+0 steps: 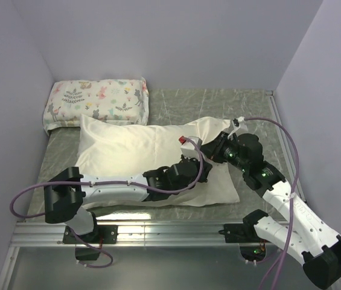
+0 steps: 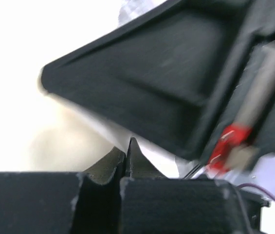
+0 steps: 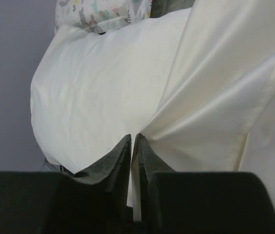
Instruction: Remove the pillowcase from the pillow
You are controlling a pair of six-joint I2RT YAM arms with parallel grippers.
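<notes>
The cream pillowcase covers the pillow and lies across the middle of the grey table. Its right end is pulled up into a peak. A whiter patch at the near right corner looks like the bare pillow; the rest is hidden in the case. My right gripper is shut on a fold of the pillowcase, with fabric showing between its fingers. My left gripper is moving at the pillow's right part, shut, its tips against white fabric. I see nothing between them.
A small floral animal-print pillow lies at the back left, touching the big pillow's far edge; it also shows in the right wrist view. Walls close in the left, back and right. A metal rail runs along the table's near edge.
</notes>
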